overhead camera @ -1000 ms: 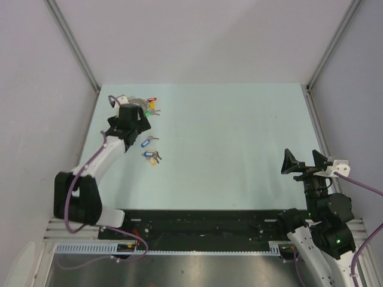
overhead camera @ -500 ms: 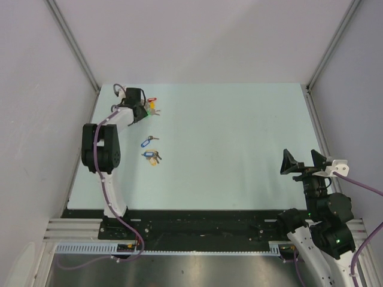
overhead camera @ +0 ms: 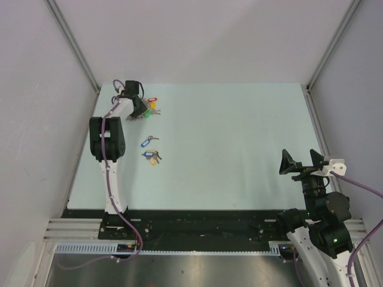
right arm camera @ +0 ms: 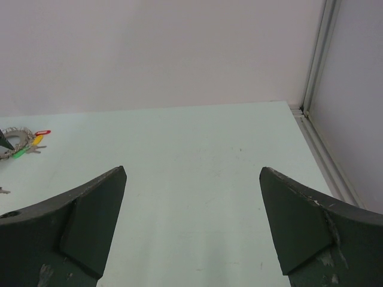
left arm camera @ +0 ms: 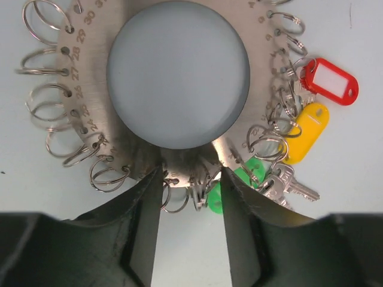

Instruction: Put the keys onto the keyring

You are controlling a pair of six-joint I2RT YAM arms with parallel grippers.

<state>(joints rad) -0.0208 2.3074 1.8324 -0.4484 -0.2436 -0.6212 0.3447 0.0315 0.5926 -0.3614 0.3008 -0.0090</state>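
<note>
**Pale green table (overhead camera: pixel 239 143), left fingers (left arm camera: pixel 140 227) astride the keyring's rim**

White walls (overhead camera: pixel 197 36) with metal corner posts enclose the table on three sides. At its far-left corner lies the round silver metal keyring (left arm camera: pixel 81 128), a flat disc with engraved numbers along its edge, a smooth grey dome (left arm camera: pixel 178 72) at its centre and many wire split rings (left arm camera: pixel 45 98) hanging from holes round the rim. On its right side hang a red plastic tag (left arm camera: pixel 329 81), a yellow plastic tag (left arm camera: pixel 305 131) and a green plastic tag (left arm camera: pixel 230 185), with a silver key beside the green one.

The left arm reaches out to that corner and its black left fingers stand apart, one at each side of the disc's near edge, with a few split rings in the gap between them. Whether they touch the metal cannot be told.

The small loose silver keys (overhead camera: pixel 151 156) lie on the table nearer than the keyring and clear of it: one blue-tagged key alone, and just nearer a little cluster with a blue tag and a tan one.

At the near right, well apart from all of this, the right fingers (right arm camera: pixel 84 221) are spread wide over bare table, holding nothing.
</note>
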